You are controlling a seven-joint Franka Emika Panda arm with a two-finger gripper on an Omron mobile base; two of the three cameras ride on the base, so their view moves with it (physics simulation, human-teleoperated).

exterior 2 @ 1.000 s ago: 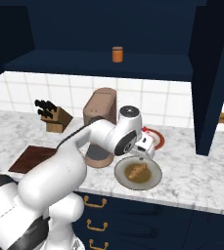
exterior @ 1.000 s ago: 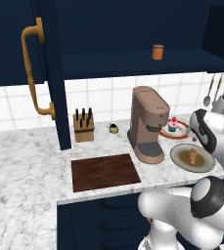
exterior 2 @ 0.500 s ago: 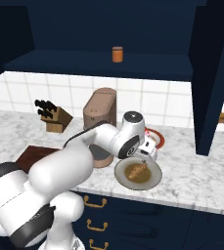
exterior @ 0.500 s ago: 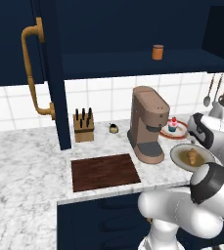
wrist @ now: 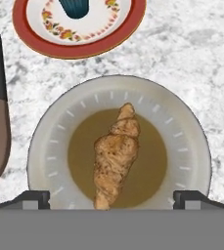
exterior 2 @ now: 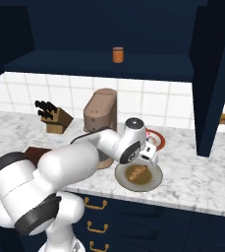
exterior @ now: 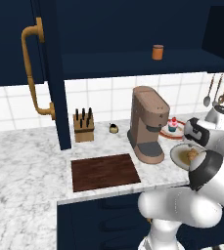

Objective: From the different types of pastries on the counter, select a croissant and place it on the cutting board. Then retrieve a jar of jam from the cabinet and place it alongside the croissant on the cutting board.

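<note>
The golden-brown croissant (wrist: 116, 156) lies on a round beige plate (wrist: 191, 146) on the marbled counter (wrist: 191, 53); it also shows as the croissant (exterior 2: 136, 172) and croissant (exterior: 191, 155). My gripper (wrist: 111, 200) hangs straight above it, open, one fingertip on each side of the plate, nothing between them. The cupcake (exterior: 172, 124) with its blue case (wrist: 77, 7) stands on a red-rimmed plate (wrist: 79, 46) just beyond. The dark wooden cutting board (exterior: 105, 172) lies bare to the left. The orange jar of jam (exterior: 157, 52) stands on the open cabinet's shelf (exterior 2: 117, 54).
A tall brown coffee machine (exterior: 147, 124) stands between the board and the plates. A knife block (exterior: 83, 128) sits by the wall. The cabinet door (exterior: 50, 73) with its brass handle (exterior: 33, 73) stands open on the left, another door (exterior 2: 212, 74) on the right. Utensils (exterior: 216, 93) hang on the tiles.
The arm's elbow has swung lower and forward. The hand has stayed over the croissant's plate, a little closer to it, with the fingers still apart.
</note>
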